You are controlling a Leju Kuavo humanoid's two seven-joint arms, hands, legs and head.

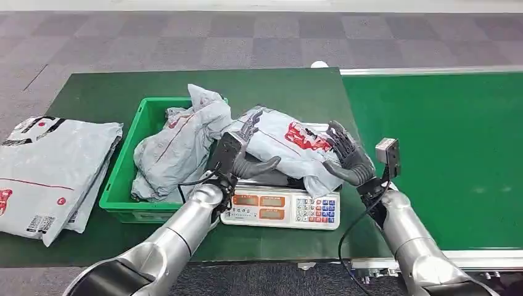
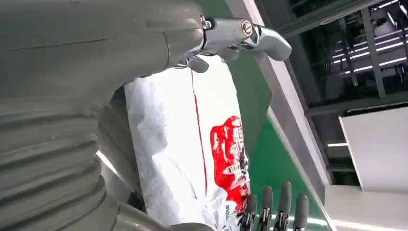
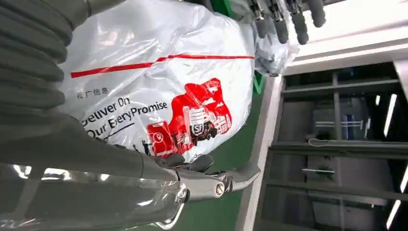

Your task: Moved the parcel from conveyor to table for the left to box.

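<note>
The parcel [image 1: 290, 143] lay on the scale [image 1: 280, 206], long axis spanning both released hands: left hand [image 1: 237, 157], right hand [image 1: 348, 157] flanking its ends.

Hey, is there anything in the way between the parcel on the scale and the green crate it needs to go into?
Nothing separate blocks the path: the parcel on the scale, flanked by the left hand and right hand, lies right beside the green crate. The crate already holds grey bags heaped above its rim.
</note>
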